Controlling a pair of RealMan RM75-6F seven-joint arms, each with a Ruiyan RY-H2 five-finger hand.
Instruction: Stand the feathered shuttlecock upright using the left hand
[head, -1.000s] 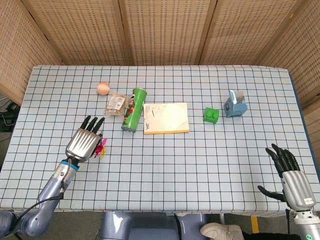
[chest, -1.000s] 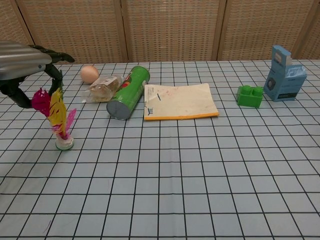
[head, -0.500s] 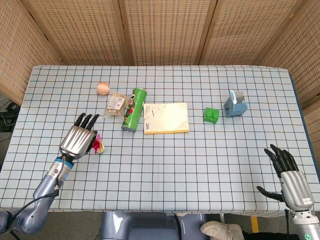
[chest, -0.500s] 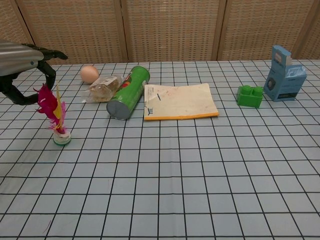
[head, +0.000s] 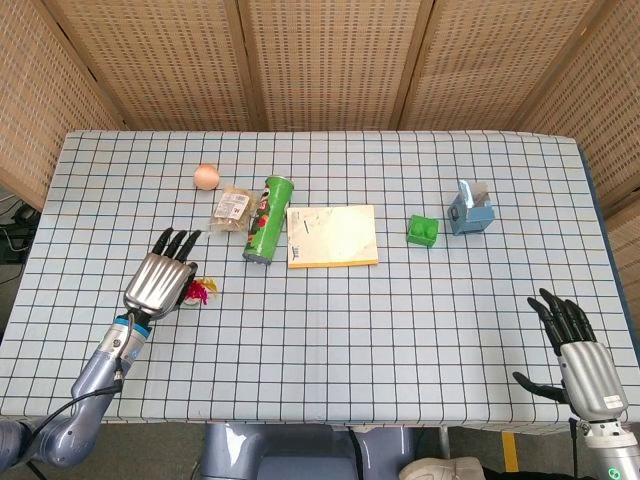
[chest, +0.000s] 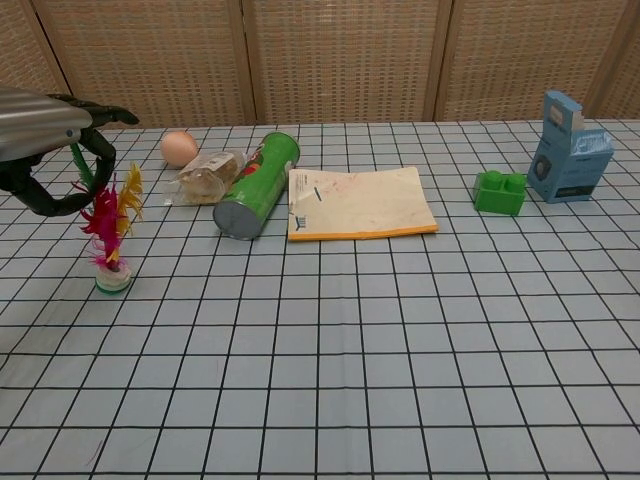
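The feathered shuttlecock (chest: 108, 235) stands upright on its round white base on the checked cloth, its magenta, yellow and green feathers fanning upward. From above it shows as a small bright tuft, the shuttlecock (head: 199, 291). My left hand (chest: 50, 140) hovers over its top, with a finger and thumb curled nearly together around the feather tips and no visible grip. In the head view the left hand (head: 160, 282) partly covers the feathers. My right hand (head: 580, 350) rests open at the table's near right edge, far from the shuttlecock.
A green chip can (chest: 256, 186) lies on its side right of the shuttlecock, with a snack bag (chest: 205, 176) and an egg (chest: 179, 148) behind. A yellow-edged notebook (chest: 357, 203), a green brick (chest: 500, 192) and a blue box (chest: 568, 150) lie further right.
The shuttlecock has shifted slightly left and now stands straighter, with its feathers spread out. The left hand's fingers and thumb have closed in around the feathers. The right hand stays put.
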